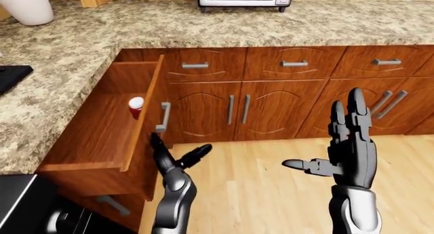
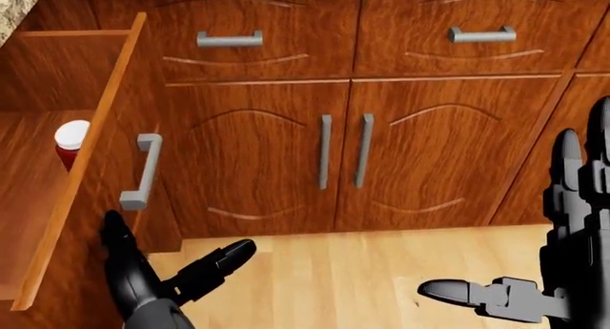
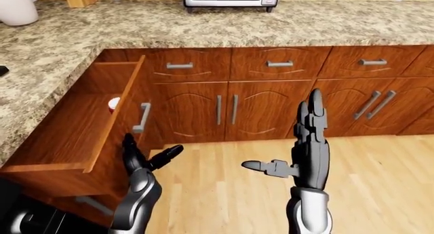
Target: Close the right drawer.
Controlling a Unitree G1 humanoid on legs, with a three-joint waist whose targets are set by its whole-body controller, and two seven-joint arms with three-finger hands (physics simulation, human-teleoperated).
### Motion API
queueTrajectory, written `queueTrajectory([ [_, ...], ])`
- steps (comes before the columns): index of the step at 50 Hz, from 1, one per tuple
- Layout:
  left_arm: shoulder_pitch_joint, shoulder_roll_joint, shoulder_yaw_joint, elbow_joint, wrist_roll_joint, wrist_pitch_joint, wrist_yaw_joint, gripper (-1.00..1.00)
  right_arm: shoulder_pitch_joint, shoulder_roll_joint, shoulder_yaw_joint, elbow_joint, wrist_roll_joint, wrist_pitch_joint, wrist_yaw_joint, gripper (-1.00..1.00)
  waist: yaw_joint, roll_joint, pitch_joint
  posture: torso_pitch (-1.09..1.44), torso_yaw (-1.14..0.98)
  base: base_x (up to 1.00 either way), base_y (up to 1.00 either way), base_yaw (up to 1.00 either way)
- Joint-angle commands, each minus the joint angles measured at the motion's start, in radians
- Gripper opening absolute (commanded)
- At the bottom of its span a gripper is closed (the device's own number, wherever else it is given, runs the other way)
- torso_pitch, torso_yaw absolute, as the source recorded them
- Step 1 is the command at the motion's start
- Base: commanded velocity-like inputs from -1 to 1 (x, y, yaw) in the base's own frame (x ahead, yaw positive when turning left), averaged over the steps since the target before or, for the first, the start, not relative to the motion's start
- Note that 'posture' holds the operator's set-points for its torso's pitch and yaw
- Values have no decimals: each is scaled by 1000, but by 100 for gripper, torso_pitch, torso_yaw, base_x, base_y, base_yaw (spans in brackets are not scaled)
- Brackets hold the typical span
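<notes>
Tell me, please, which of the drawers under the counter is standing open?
The drawer at the left of the left-eye view, pulled out beside the left hand, with a red cup inside. The other drawers sit flush.

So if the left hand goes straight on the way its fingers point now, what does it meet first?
Probably the open drawer's front panel, just below its handle. The left hand points up toward it and already looks very close, though depth is unclear.

left hand (image 1: pixel 177 160): black, glossy, 3 slim segmented fingers w/ rounded tips
right hand (image 1: pixel 346 145): dark grey-black, blocky jointed segments, thumb w/ rounded tip
forearms: silver-grey metallic shells, smooth, rounded
wrists: dark band betw. hand & forearm
</notes>
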Motion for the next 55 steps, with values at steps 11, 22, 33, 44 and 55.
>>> queueTrajectory([
  [11, -40, 36, 68, -36, -12, -25, 50, 100, -11, -6, -4, -36, 1, -34, -2, 100, 7, -2, -15, 0, 0, 0, 0, 0],
  [22, -64, 70, 114, -18, -55, -28, 72, 100, -13, -6, -4, -38, 2, -30, -1, 100, 8, 0, -14, 0, 0, 0, 0, 0],
  [33, -117, 140, 198, 28, -140, -27, 127, 100, -13, -5, -1, -36, 0, -30, -1, 100, 6, 5, -12, 0, 0, 0, 0, 0],
  [44, -139, 171, 223, 60, -179, -28, 194, 100, -13, -6, 2, -32, -2, -30, 0, 100, 4, 10, -15, 0, 0, 0, 0, 0],
  [55, -152, 202, 251, 95, -212, -40, 210, 100, -13, -7, -3, -34, 1, -28, 1, 100, 3, 13, -17, 0, 0, 0, 0, 0],
])
